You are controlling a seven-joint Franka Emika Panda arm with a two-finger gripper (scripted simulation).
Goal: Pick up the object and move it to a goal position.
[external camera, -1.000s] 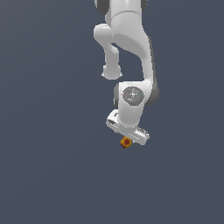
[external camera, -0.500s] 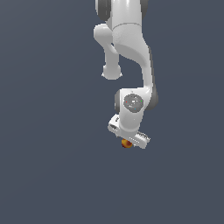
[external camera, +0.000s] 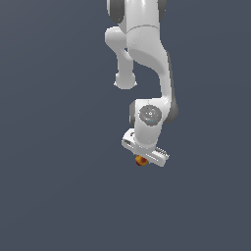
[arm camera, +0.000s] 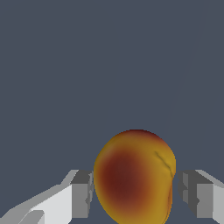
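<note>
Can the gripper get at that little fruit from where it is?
Probably yes. In the wrist view the fruit already sits between the gripper's two fingers, with only slim gaps either side and nothing in the way.

One arm [external camera: 147,59], one end effector [external camera: 144,156], one fruit-like ball [arm camera: 133,177].

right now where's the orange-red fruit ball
In the exterior view the fruit ball sits low, just right of centre, directly under the gripper; the wrist view shows it between the fingers.
</note>
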